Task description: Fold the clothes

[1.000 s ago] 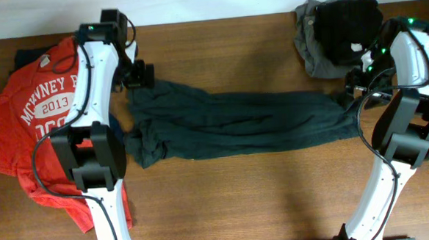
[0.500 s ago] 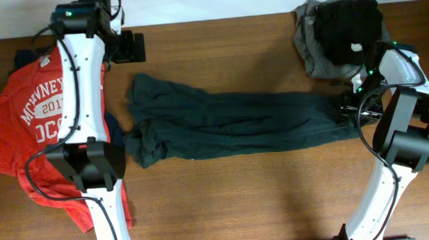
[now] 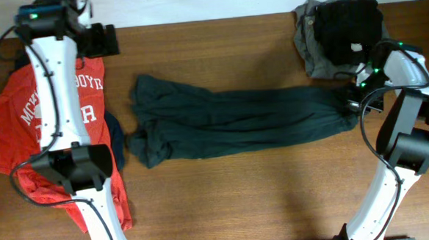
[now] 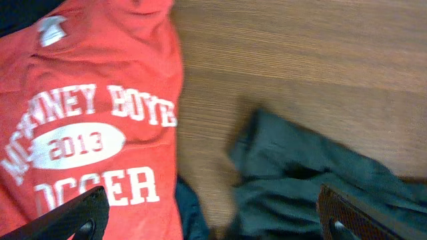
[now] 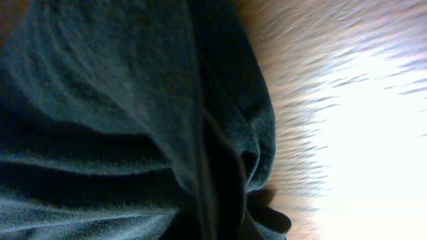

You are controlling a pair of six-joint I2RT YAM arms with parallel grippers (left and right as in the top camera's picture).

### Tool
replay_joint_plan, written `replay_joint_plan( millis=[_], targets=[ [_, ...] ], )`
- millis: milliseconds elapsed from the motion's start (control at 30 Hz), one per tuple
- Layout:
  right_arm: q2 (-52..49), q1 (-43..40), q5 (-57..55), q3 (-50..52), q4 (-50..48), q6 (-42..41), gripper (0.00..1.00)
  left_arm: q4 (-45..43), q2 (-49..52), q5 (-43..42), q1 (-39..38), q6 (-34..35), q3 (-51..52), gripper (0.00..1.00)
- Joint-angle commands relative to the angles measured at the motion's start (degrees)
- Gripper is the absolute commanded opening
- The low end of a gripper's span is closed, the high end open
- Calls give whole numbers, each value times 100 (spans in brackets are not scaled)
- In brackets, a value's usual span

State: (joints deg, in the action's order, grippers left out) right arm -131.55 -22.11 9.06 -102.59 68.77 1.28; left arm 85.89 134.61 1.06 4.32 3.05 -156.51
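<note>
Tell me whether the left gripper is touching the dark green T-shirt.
Apart. The overhead view shows the left gripper off to the upper left, with bare table between it and the dark green T-shirt.

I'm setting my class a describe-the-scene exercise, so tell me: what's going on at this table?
Two robot arms are folding a dark T-shirt, which lies stretched out in a long bunched strip across the wooden table, not yet folded. The right claw is down at the shirt's right end, gripping the cloth. The left claw hangs open and empty at the far left, near a red T-shirt. A grey garment sits in the far right corner.
</note>
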Motion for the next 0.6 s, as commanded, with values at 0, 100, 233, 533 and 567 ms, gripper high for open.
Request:
replay_joint_plan(
  millis=[0, 100, 233, 533, 567],
  targets=[
    [-13, -374, 2, -306, 87, -186, 4, -33, 37, 81, 306, -7, -94, 99],
    [142, -588, 396, -514, 280, -142, 4, -33, 37, 81, 391, -7, -94, 99],
    [376, -588, 1191, -809, 601, 334, 4, -35, 37, 81, 389, -7, -94, 99],
    [721, 647, 1733, -1128, 866, 575, 4, -37, 37, 61, 385, -7, -94, 99],
    [745, 826, 1733, -1128, 872, 529, 4, -35, 37, 61, 385, -7, -94, 99]
  ],
)
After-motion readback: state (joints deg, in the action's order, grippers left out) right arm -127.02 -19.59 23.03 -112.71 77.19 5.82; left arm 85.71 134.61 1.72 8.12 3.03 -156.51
